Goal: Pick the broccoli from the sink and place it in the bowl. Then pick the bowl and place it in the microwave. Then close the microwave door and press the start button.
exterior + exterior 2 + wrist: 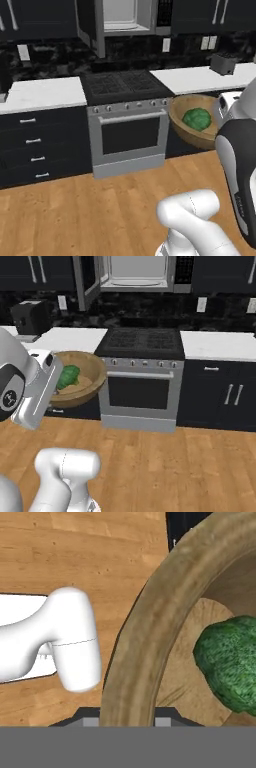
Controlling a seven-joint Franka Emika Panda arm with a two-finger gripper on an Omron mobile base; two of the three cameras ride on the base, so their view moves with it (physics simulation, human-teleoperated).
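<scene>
The wooden bowl (186, 131) (89, 377) hangs tilted in the air to one side of the oven, about level with the counter top. The dark-green broccoli (196, 119) (67, 376) (229, 661) lies inside it. In the hand view my gripper (127, 721) is shut on the bowl's thick rim (150, 622), one fingertip on each side. High above the stove, the microwave (121, 15) (138, 270) shows its pale cavity, and the microwave door (92, 27) (84, 281) stands swung open at its left. The sink is out of view.
A steel oven with a black cooktop (127, 127) (141, 391) stands straight ahead. White counters (42, 94) (217, 345) over dark drawers flank it. A dark toaster (223, 64) (30, 316) sits on the counter behind the bowl. Wooden floor (75, 210) lies in front.
</scene>
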